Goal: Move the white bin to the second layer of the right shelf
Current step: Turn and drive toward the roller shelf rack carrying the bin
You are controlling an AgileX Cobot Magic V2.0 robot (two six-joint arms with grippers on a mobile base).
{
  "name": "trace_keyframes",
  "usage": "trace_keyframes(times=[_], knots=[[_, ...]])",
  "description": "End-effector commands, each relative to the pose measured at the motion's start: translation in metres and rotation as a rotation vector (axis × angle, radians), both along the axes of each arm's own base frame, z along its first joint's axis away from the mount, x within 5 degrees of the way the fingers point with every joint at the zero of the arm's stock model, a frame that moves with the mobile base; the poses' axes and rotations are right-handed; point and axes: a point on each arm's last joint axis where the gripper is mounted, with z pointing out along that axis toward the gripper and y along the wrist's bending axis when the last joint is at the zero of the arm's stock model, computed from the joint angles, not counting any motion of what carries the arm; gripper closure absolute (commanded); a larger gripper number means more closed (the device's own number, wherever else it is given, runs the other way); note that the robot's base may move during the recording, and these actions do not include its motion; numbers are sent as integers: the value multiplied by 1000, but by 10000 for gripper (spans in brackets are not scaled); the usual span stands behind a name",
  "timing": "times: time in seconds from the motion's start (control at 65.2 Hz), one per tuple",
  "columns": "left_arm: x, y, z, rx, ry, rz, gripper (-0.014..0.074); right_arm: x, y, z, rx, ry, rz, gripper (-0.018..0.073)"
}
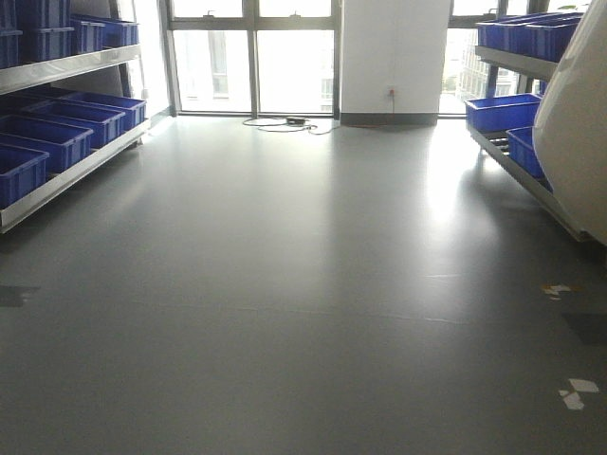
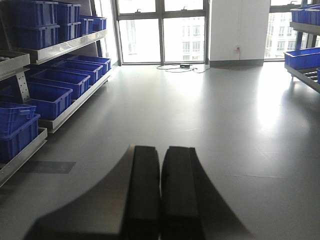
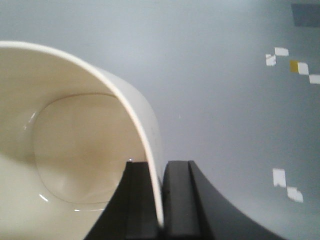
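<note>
Front view: the white bin hangs tilted at the far right edge of the picture and covers part of the right shelf. That rack carries blue crates on an upper and a lower level. Which level is the second layer cannot be told for sure from here. Opposite stands a left rack w/ more crates. No bench is in view, so places are given by the racks and the floor.

Left wrist view: the left jaws are pressed together w/ nothing between them, and they point along the floor toward the windows. The bin does not show here. A piece of the right shelf shows at the right edge.

Right wrist view: the right jaws are closed on the bin wall at the rim, one side inside and one outside. The bin body lies to the left of the jaws, w/ its opening toward the camera. Below is only floor w/ tape marks. The bin is rounded-square, so it has no real long axis.

Judged: this is the carry phase and the right arm does the work alone. The bin hangs off one side of the grip, so its base should be over the rails before the release.
</note>
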Motion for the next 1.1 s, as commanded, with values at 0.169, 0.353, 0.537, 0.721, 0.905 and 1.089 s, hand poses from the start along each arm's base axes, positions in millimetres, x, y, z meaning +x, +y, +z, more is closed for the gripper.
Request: trace_keyframes(times=[0.169, 0.353, 0.537, 0.721, 0.905, 1.089], knots=[[0, 0, -4, -11, -60, 1, 512, 4, 0, 16, 10, -116, -3, 491], [0, 0, -4, -11, -60, 1, 512, 4, 0, 16, 10, -116, -3, 491], [0, 0, -4, -11, -60, 1, 512, 4, 0, 16, 10, -116, -3, 491], [0, 0, -4, -11, -60, 1, 512, 4, 0, 16, 10, -116, -3, 491], [0, 0, -4, -11, -60, 1, 512, 4, 0, 16, 10, -116, -3, 491], [0, 0, -4, -11, -60, 1, 512, 4, 0, 16, 10, -116, -3, 491]])
